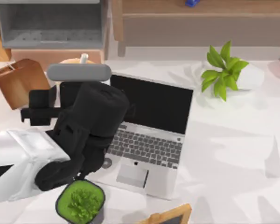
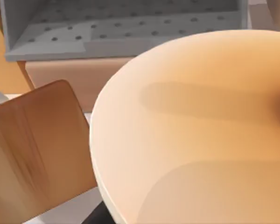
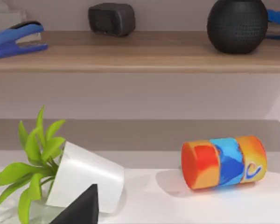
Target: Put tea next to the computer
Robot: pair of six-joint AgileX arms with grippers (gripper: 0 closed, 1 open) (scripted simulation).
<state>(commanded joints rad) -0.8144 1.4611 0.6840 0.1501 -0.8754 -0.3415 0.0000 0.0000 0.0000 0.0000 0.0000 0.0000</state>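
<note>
A brown wooden tissue box sits near the left edge of the white tabletop. A tipped white pot with a green leafy plant lies at the back right, and beside it a colourful orange and blue can rests on its side. A dark pot of green moss stands at the front. On the wooden shelf are a blue stapler and a round black speaker.

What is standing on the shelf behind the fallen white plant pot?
On the wooden shelf behind the white plant pot stand a blue stapler, a dark box and a black round speaker. The lower shelf space is shadowed.
</note>
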